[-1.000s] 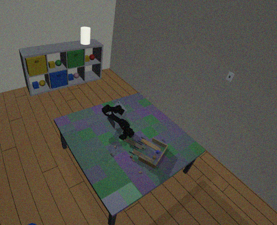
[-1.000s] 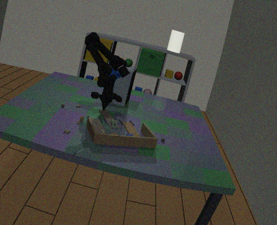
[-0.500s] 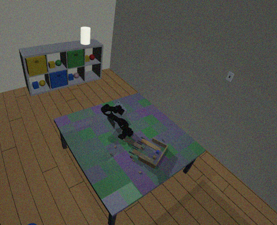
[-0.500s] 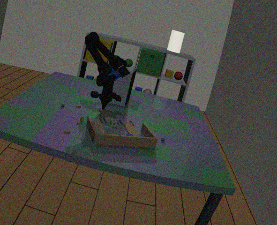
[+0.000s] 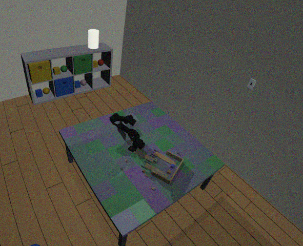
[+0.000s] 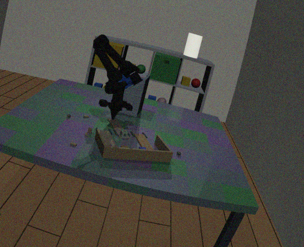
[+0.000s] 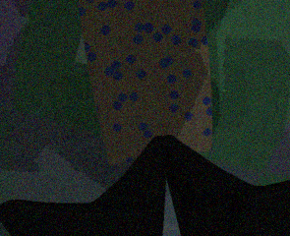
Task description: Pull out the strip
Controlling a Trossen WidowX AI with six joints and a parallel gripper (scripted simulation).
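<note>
Spotted with dark blue dots, an orange-brown flat strip fills the wrist view, running straight away from the black claw, whose two fingers are pressed together with only a thin slit between them; the tips sit over the strip's near end, and whether that thin strip is pinched between them cannot be told. On the patchwork green-and-purple surface the arm reaches down just outside the open end of a shallow wooden tray, where several narrow strips lie side by side. A small blue cube sits inside the tray near its far closed end, well apart from the claw; any label on it is too small to read. Tiny tan blocks lie scattered nearby on the surface.
</note>
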